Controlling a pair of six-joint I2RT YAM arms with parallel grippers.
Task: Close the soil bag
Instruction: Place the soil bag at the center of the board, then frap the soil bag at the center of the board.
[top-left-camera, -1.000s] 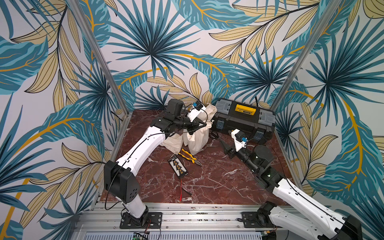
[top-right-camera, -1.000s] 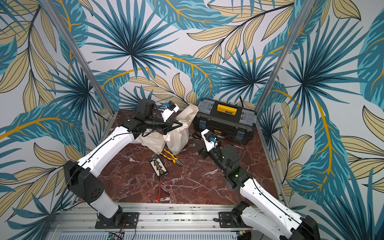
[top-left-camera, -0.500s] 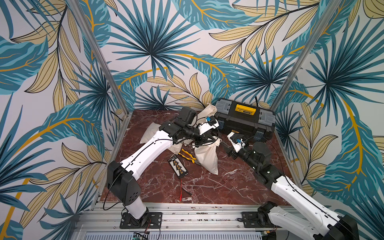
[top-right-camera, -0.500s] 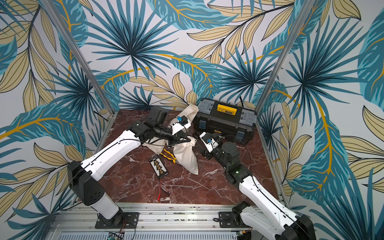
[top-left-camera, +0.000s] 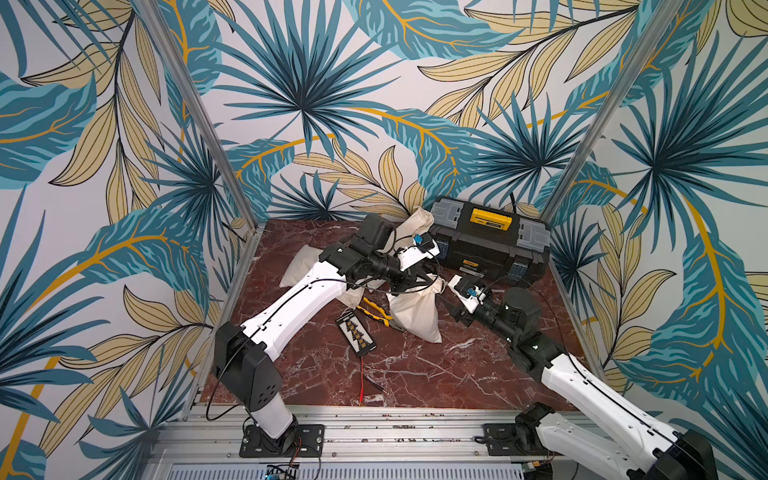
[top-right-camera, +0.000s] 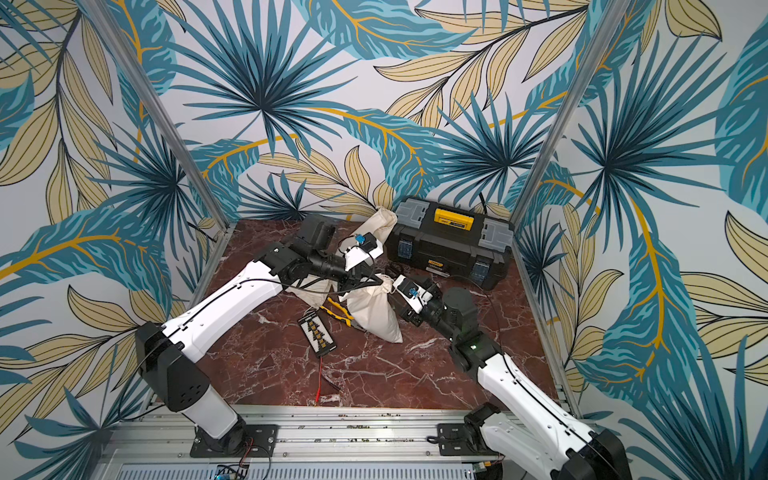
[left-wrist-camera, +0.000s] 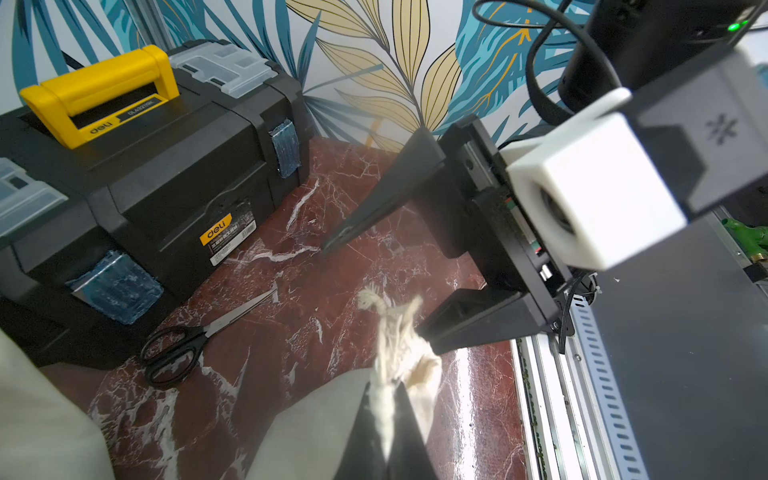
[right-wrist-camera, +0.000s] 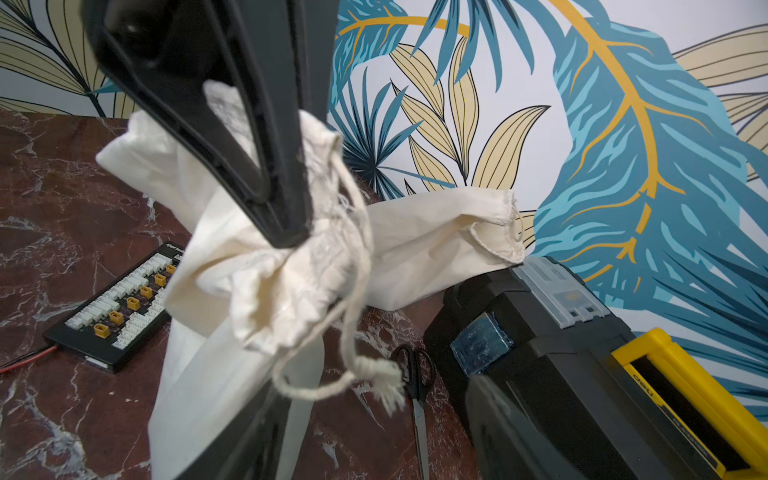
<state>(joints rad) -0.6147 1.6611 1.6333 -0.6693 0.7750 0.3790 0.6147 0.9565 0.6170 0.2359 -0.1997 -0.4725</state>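
The soil bag (top-left-camera: 415, 318) (top-right-camera: 374, 311) is a cream cloth drawstring sack in mid-table, leaning with its bottom on the marble. My left gripper (top-left-camera: 428, 279) (top-right-camera: 376, 281) (left-wrist-camera: 386, 399) is shut on its gathered neck (right-wrist-camera: 286, 286), holding the top up. The drawstring (right-wrist-camera: 353, 257) hangs loose from the neck and ends in a frayed knot (right-wrist-camera: 380, 374). My right gripper (top-left-camera: 448, 301) (top-right-camera: 397, 301) (right-wrist-camera: 365, 409) stands open just right of the neck. The knot dangles between its fingers (left-wrist-camera: 365, 220) without touching them.
A black toolbox (top-left-camera: 490, 245) with a yellow handle stands at the back right, a second cloth bag (top-left-camera: 415, 220) leaning on it. Scissors (left-wrist-camera: 199, 340) lie before the toolbox. Yellow pliers (top-left-camera: 376, 311), a connector board (top-left-camera: 356, 334) and a red wire (top-left-camera: 361, 374) lie left of the bag.
My left arm has carried the bag from the back left toward mid-table, near the right gripper. The right gripper has drawn up to the bag's neck, around the hanging knot.
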